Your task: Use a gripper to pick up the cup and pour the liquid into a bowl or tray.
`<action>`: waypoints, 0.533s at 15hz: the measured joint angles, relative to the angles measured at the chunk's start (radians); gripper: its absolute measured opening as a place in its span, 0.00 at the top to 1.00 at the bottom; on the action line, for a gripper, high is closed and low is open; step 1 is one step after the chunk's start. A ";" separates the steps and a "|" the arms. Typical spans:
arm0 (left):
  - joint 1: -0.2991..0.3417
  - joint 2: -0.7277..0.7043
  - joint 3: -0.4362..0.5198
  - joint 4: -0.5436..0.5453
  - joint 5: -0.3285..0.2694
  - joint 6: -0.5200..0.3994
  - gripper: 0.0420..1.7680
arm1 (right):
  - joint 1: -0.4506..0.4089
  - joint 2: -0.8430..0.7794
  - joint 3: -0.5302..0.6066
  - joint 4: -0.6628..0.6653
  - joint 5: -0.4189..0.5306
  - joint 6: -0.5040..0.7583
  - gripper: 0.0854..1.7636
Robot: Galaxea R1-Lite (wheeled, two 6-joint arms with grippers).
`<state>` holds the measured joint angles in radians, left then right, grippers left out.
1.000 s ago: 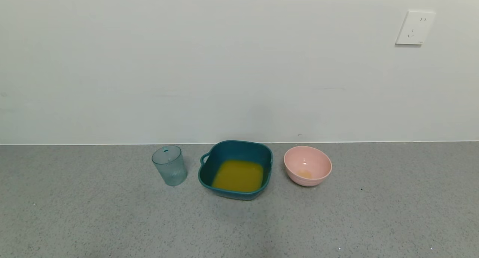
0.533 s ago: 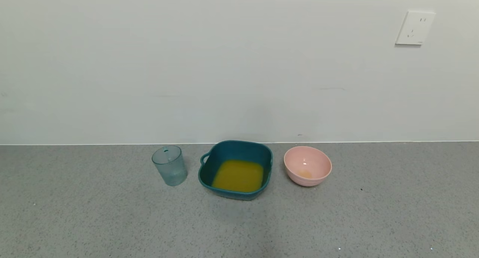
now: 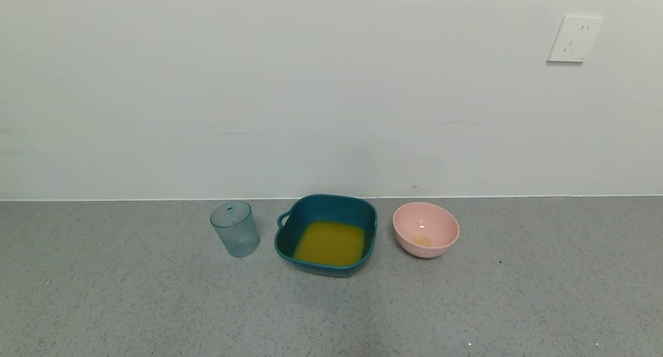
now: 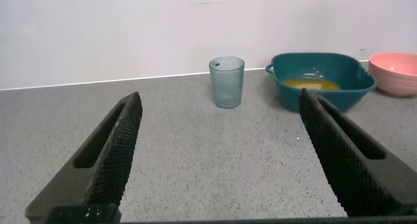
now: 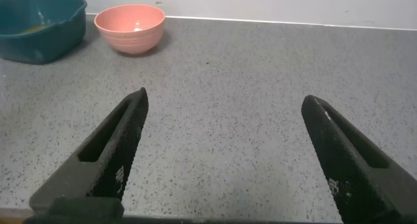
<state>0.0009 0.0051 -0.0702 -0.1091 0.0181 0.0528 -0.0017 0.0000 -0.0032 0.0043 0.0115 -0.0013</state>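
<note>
The left gripper point(image 4: 218, 162) is held with fingers point(image 4: 114, 152) wide apart above bare counter, well short of the cup point(image 3: 235, 228); the right gripper point(image 5: 221, 159) is likewise spread, clamped on nothing. The cup is seen upright and drained near the desk's back edge, just beside the handled teal dish point(image 3: 316, 208), where the orange liquid point(image 3: 330, 243) lies. A pink bowl point(image 3: 426, 229) beside it holds a small orange trace. Open grey desk point(image 3: 155, 305) is left toward the front edge.
</note>
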 joint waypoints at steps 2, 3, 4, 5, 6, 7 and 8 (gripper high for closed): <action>0.000 -0.004 0.043 -0.005 -0.009 0.011 0.03 | 0.000 0.000 0.000 0.000 0.000 0.000 0.03; 0.000 -0.005 0.056 0.013 -0.016 0.013 0.03 | 0.000 0.000 0.000 0.000 0.000 0.000 0.03; 0.000 -0.005 0.062 0.043 -0.023 0.013 0.03 | 0.000 0.000 0.000 0.000 0.000 0.000 0.03; 0.000 -0.006 0.065 0.095 -0.027 0.010 0.03 | 0.000 0.000 0.000 0.000 0.000 0.000 0.03; 0.000 -0.006 0.066 0.114 -0.027 -0.001 0.03 | 0.000 0.000 0.000 0.000 0.000 0.000 0.03; 0.000 -0.006 0.066 0.112 -0.025 -0.029 0.03 | 0.000 0.000 0.000 0.000 0.000 0.000 0.03; 0.000 -0.006 0.067 0.109 -0.021 -0.051 0.03 | 0.000 0.000 0.000 0.000 0.000 0.000 0.03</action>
<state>0.0013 -0.0009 -0.0032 0.0000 -0.0028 0.0013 -0.0017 0.0000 -0.0032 0.0047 0.0115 -0.0013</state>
